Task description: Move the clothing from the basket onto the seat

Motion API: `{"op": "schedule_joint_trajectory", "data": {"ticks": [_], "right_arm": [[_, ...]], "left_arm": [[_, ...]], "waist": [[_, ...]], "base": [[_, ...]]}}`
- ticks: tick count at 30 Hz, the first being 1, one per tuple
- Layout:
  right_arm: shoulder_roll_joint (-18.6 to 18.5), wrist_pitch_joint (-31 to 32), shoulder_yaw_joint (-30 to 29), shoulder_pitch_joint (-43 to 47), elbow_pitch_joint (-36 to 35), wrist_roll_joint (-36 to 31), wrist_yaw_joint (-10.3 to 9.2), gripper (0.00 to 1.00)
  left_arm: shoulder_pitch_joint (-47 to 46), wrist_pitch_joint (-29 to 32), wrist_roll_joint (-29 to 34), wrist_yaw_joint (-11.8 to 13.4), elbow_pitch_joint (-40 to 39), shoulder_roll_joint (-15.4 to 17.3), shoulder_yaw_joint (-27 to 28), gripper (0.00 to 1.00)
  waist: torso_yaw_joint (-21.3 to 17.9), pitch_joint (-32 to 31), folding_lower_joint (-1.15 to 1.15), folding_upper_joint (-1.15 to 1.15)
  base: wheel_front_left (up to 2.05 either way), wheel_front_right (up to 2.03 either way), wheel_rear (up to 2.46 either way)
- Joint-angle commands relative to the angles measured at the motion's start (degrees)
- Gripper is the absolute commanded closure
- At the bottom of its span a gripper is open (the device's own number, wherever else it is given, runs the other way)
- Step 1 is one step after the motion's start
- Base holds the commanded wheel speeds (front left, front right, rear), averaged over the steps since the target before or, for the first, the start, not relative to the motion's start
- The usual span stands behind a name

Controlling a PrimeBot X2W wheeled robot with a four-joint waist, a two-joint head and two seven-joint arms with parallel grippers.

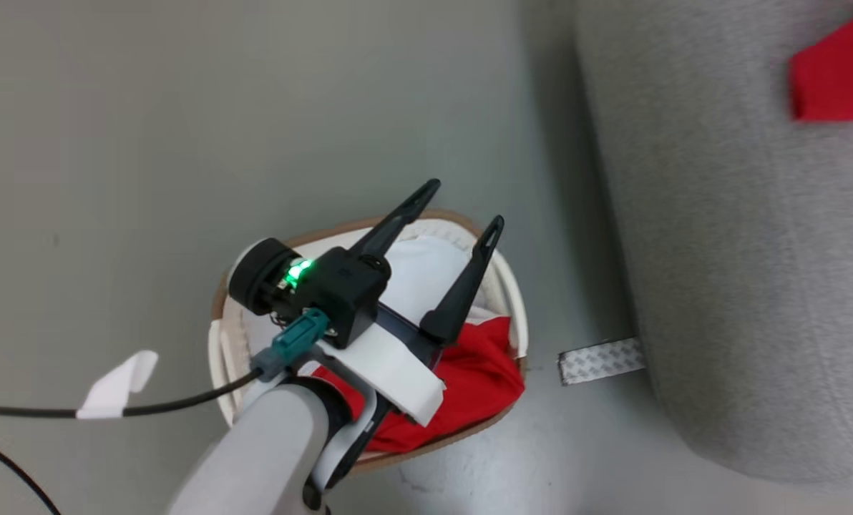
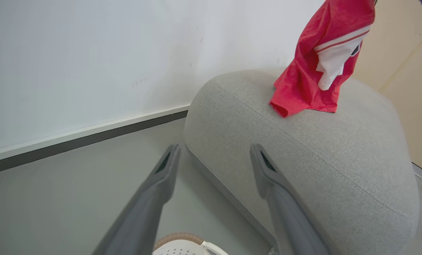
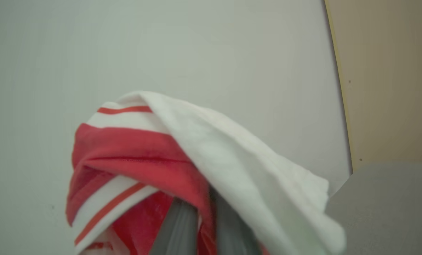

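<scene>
Lying in the basket [image 1: 511, 297]: red clothing [image 1: 484, 372]

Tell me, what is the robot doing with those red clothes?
The robot is moving laundry. Its right gripper is shut on a red garment with white striped trim, which hangs over the large grey fabric seat with its lower end on the cushion. The left gripper is open and empty, above the cream-white plastic laundry basket on the floor. More red and white clothing lies in that basket, so the job is not finished.
</scene>
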Motion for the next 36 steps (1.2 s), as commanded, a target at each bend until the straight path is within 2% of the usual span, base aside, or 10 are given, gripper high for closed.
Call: {"op": "schedule_joint_trajectory", "data": {"ticks": [1, 8, 14, 16, 17, 18, 23, 28, 36], "right_arm": [[-0.5, 0.0, -1.9, -0.7, 0.0, -2.5, -0.1, 1.0], [4.3, 0.0, -21.5, 4.2, 2.1, -25.8, -0.1, 1.0], [10.2, 0.0, -34.7, 10.7, 3.8, -39.1, -0.1, 0.99], [11.3, 0.0, -37.1, 11.4, 4.2, -41.9, -0.11, 0.5], [11.9, 0.0, -37.7, 11.5, 4.5, -42.9, -0.11, 0.0], [12.3, 0.0, -37.9, 11.8, 4.5, -43.9, -0.11, 0.0], [15.2, 0.0, -33.6, 14.3, 5.5, -43.6, -0.11, 0.0], [16.7, 0.0, -22.7, 22.9, 2.8, -39.2, -0.11, 0.0], [17.4, 0.0, -3.4, 41.6, -6.0, -21.9, -0.11, 0.0]], "left_arm": [[-0.3, -0.2, -0.6, 0.2, -0.3, 0.3, 0.2, 0.0], [0.2, -0.5, -0.4, 0.3, -1.3, 1.1, -0.1, 0.0], [0.6, -0.3, -0.8, 0.4, -0.7, 0.7, -1.0, 0.0], [0.8, -0.3, -1.0, 0.5, -0.5, 0.9, -1.0, 0.0], [0.9, -0.3, -1.0, 0.7, -0.3, 1.0, -0.9, 0.0], [1.0, -0.4, -1.1, 0.8, -0.3, 1.0, -0.8, 0.0], [2.3, -1.6, -1.6, 1.3, 1.1, 1.5, 0.0, 0.0], [5.4, -5.0, -3.8, 2.5, 3.9, 1.2, 1.6, 0.0], [13.0, -11.4, -7.3, 5.4, 9.6, 1.5, 5.6, 0.0]], "waist": [[2.4, 2.5, -0.01, 0.0], [4.5, 4.5, -0.01, 0.0], [4.5, 3.6, -0.01, 0.0], [4.1, 2.9, -0.01, 0.0], [3.8, 2.6, -0.01, 0.0], [3.5, 2.2, -0.01, 0.0], [2.0, -1.6, -0.01, 0.0], [1.9, -8.2, -0.01, 0.0], [3.7, -19.9, -0.01, 0.0]], "base": [[0.0, 0.0, 0.0], [0.0, 0.0, 0.0], [0.0, 0.0, 0.0], [0.0, 0.0, 0.0], [0.0, 0.0, 0.0], [0.0, 0.0, 0.0], [0.0, 0.0, 0.0], [0.0, 0.0, 0.0], [0.0, 0.0, 0.0]]}}
